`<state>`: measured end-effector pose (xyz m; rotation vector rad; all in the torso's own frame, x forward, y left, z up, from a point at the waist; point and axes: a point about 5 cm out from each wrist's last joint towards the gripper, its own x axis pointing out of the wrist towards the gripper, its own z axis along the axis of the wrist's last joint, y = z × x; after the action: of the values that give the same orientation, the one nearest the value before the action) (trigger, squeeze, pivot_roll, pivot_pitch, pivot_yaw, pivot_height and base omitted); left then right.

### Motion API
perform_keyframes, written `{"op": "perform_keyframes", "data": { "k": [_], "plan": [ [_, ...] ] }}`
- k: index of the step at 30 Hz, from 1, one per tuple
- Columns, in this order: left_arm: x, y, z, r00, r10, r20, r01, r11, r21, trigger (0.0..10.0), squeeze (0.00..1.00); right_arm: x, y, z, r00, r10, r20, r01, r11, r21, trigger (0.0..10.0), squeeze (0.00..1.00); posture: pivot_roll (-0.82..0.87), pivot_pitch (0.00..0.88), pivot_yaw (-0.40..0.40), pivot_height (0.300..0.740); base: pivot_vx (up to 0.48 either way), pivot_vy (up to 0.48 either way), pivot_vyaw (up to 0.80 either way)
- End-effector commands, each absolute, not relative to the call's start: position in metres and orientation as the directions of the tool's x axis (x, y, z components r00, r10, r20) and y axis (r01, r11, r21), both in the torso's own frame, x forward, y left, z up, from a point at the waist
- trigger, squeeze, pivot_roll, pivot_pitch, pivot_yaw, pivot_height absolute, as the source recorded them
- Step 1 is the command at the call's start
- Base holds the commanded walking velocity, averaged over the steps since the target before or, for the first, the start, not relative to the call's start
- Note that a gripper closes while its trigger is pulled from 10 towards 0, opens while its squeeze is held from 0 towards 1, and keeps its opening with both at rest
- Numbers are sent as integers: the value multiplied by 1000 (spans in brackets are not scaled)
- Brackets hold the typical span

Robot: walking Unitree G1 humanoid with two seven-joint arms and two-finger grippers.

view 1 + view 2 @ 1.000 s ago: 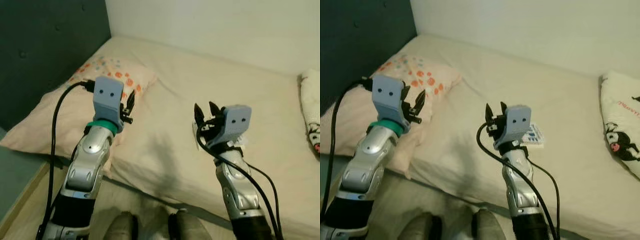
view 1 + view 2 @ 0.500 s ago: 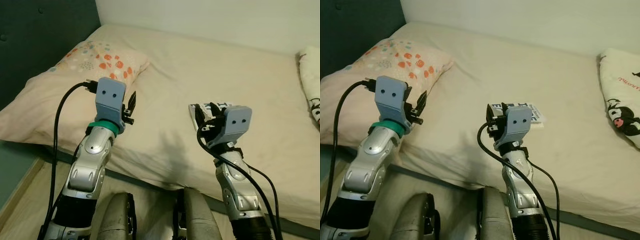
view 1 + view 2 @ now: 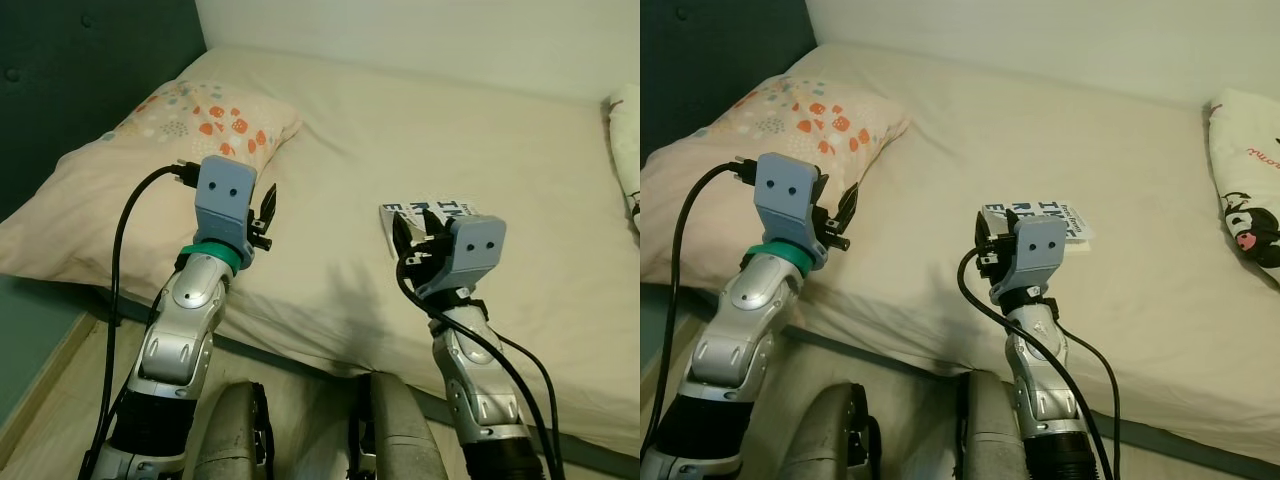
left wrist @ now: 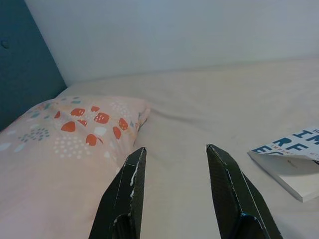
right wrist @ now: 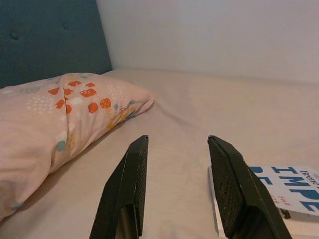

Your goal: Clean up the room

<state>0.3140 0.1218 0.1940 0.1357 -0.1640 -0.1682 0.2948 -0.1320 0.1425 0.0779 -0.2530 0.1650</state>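
Note:
A white book [image 3: 432,215] with blue letters lies flat on the beige bed [image 3: 400,130]; it also shows as the book [image 4: 291,159] and the book [image 5: 279,191] in the wrist views. My right gripper [image 3: 412,235] hovers open in the air on the near side of the book, its fingers [image 5: 227,184] apart with nothing between them. My left gripper [image 3: 262,210] is raised over the bed's front edge beside the spotted pillow [image 3: 150,150], fingers [image 4: 124,194] open and empty.
A dark teal headboard [image 3: 80,80] stands behind the pillow on the left. A second pillow [image 3: 1245,190] with a cartoon print lies at the bed's right edge. A pale wall [image 3: 420,40] runs behind the bed. My legs [image 3: 300,435] are against the bed's front edge.
The camera has come closer to the bed and tilted down. The book now shows beyond my right gripper. Both grippers stay open.

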Motion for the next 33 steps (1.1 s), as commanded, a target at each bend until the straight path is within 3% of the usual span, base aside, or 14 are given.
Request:
{"op": "perform_keyframes", "data": {
  "k": [1, 8, 15, 27, 33],
  "plan": [
    [313, 121, 182, 978, -183, 104, 165, 973, 164, 10000, 0, 292, -135, 138, 962, 133, 237, -157, 984, 87, 10000, 0, -62, 144, 59, 628, 0, 0, 0],
    [313, 120, 173, 980, -184, 71, 167, 966, 199, 10000, 0, 293, -139, 133, 974, 99, 204, -127, 983, 131, 10000, 0, -63, 178, 67, 628, 0, 0, 0],
    [331, 128, 173, 989, -146, 37, 123, 925, 359, 10000, 0, 330, -146, 130, 993, -27, 111, -7, 954, 300, 10000, 0, -39, 372, 78, 628, 0, 0, 0],
    [338, 157, 185, 997, -44, 55, 20, 923, 385, 10000, 0, 345, -155, 136, 993, -13, 117, -7, 986, 166, 10000, 0, -10, 454, 57, 628, 0, 0, 0],
    [331, 157, 178, 998, -45, 32, 30, 923, 383, 10000, 0, 350, -169, 139, 986, -99, 136, 75, 982, 171, 10000, 0, 3, 491, 68, 628, 0, 0, 0]
  ]
}}
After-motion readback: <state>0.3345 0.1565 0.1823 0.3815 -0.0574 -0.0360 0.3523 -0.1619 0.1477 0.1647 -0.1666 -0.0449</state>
